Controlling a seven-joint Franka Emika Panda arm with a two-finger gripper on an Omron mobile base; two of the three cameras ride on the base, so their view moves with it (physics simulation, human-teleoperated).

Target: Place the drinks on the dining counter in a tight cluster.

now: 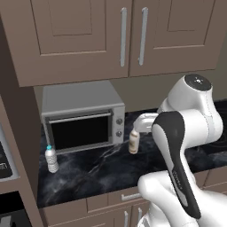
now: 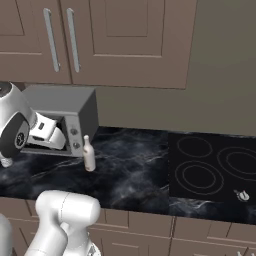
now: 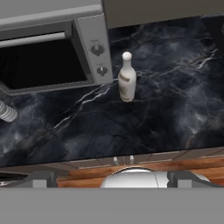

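At far left on the black counter [image 1: 111,168] stands the water bottle [image 1: 52,158], beside the toaster oven [image 1: 84,117]. Right of the oven, the slim white bottle [image 3: 127,83] stands upright (light, rigid, likely slick; take the body, not the neck). Gripper [image 3: 113,179] wide open, empty. Fingertips barely discernible.
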